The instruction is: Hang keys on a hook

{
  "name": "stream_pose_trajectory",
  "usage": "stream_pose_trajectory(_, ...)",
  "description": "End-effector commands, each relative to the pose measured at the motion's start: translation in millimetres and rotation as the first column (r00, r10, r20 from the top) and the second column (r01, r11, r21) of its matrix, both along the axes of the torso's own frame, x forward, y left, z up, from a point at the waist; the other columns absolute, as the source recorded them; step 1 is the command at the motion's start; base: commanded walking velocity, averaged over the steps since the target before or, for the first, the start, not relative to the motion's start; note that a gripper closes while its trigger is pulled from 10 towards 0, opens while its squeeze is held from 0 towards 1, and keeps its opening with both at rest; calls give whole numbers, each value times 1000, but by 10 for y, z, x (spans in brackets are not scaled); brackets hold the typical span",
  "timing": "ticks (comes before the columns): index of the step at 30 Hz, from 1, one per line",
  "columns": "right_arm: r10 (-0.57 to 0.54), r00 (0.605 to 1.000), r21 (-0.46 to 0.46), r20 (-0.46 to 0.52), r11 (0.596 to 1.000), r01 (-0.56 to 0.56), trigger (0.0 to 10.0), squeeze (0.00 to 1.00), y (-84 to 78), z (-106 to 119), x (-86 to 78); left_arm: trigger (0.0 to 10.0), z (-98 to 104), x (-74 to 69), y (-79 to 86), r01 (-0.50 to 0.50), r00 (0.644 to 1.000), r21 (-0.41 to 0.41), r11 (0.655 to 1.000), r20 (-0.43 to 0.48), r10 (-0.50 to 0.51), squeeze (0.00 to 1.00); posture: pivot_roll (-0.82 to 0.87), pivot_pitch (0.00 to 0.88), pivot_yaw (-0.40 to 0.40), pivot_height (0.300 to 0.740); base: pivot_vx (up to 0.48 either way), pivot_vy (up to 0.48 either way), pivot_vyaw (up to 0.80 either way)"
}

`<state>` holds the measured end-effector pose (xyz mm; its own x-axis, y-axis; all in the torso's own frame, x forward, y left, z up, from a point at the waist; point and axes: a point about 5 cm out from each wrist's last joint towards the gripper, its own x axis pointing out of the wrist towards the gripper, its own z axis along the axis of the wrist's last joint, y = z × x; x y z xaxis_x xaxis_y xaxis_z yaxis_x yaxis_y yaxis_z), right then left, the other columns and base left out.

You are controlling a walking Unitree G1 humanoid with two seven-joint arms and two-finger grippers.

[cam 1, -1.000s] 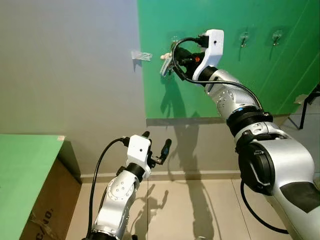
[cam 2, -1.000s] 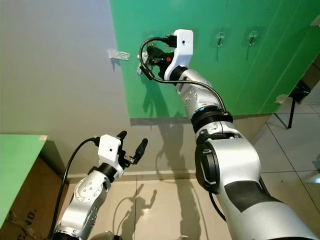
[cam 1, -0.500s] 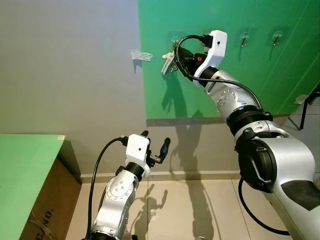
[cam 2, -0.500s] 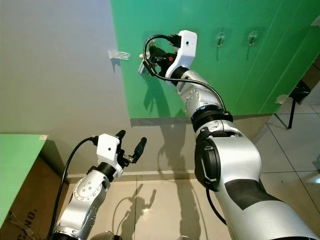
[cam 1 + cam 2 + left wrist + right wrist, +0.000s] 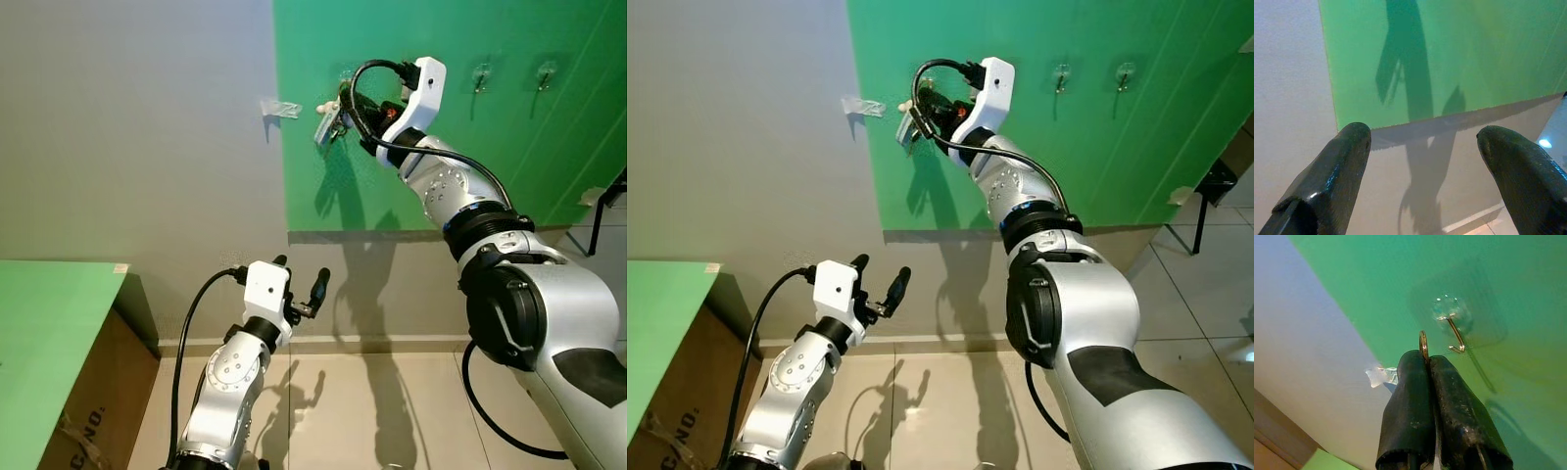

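Keys on a thin gold metal ring (image 5: 1422, 340) sit pinched between the pressed-together black fingers of our right gripper (image 5: 1429, 360), just beside the small clear adhesive metal hook (image 5: 1454, 333) on the green wall panel (image 5: 441, 147), not yet on it. Going left to right, our left gripper (image 5: 298, 287) hovers low with fingers spread, holding nothing. Since a second ago, our right gripper has turned a little.

Keys (image 5: 328, 121): pale bunch dangling below right tool (image 5: 1426, 360), metal ring (image 5: 1423, 340) pinched between its closed fingers, sticking out past tips. Hook (image 5: 1454, 334): small metal hook on clear pad stuck to green wall, just beside ring, not yet through it.
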<state>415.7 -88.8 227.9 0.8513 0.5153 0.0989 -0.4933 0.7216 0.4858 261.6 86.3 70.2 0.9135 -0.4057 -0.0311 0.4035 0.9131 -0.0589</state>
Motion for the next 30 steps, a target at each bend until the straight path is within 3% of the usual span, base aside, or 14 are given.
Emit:
stream_pose_trajectory(1,-8,1000,32,3,999,8,0,0,3,94,19,10000,9,-8,-7,-4,1000,-9,1000,-4,4,0,-5,0,-21,740,0,0,0)
stream_pose_trajectory(7,-27,999,64,-37,998,30,0,0,-30,38,19,10000,11,-4,2,-10,1000,-13,1000,-8,10,0,-4,0,-21,740,0,0,0)
stream_pose_trajectory(16,-81,989,186,-123,977,103,0,0,-132,1,35,10000,11,-1,1,-13,1000,-17,1000,-15,12,0,-4,0,-22,740,0,0,0)
stream_pose_trajectory(30,-137,969,229,-205,956,184,0,0,-216,-96,37,10000,12,12,-13,-13,1000,-22,1000,-21,12,0,-7,0,-23,740,0,0,0)
